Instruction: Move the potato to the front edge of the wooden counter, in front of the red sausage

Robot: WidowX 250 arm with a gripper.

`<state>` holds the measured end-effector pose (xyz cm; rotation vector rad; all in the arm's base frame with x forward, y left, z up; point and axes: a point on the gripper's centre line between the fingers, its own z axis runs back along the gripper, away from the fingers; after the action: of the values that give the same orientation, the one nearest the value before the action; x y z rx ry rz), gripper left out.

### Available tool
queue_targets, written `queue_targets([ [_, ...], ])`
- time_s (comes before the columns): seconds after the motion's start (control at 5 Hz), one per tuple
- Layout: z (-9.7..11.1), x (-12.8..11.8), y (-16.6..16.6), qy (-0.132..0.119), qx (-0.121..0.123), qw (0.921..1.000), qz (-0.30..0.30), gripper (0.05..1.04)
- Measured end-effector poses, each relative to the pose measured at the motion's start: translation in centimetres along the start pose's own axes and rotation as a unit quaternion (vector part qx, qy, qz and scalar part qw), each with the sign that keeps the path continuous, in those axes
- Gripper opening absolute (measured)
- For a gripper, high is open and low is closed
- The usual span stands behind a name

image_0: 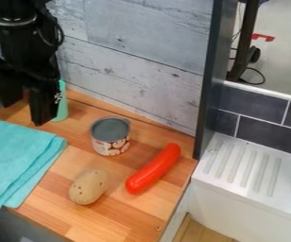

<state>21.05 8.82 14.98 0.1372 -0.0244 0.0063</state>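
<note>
Apparently the work is between grasps: nothing is pinched, and any pick-up would first call for lining the pincer up over one item and lowering it. The wooden surface (pixel 119 217) carries everything. Over its far-left part hangs the black pincer (pixel 24 113), its two fingers spread well apart. A folded turquoise cloth (pixel 19 160) lies at the left, lapping over the near edge. The red sausage-shaped piece (pixel 153 169) slants beside the right edge, with room to come at it from either side. The can (pixel 111 137) stands upright between cloth and sausage, towards the back edge; its rounded wall would need a centred approach. Nearer the front, a speckled potato-like piece (pixel 89 187) rests apart from both; it might roll if nudged. Smallest in view, a green upright item (pixel 62 104) stands near the back edge, just beside the pincer and partly hidden by it, so its kind is unclear. Whether the can's grey top is a lid or a hollow, I can't tell.
</note>
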Motion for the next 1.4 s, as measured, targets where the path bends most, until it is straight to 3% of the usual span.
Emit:
queue_targets([
  [0.4,-1.6,0.3,-1.6,0.011,-0.011,0.9998,-0.009,1.004],
  [0.8,-4.5,1.5,-4.7,0.003,-0.056,0.9978,-0.036,1.004],
  [1.4,-8.3,1.8,-5.4,0.014,-0.062,0.9958,-0.065,1.004],
])
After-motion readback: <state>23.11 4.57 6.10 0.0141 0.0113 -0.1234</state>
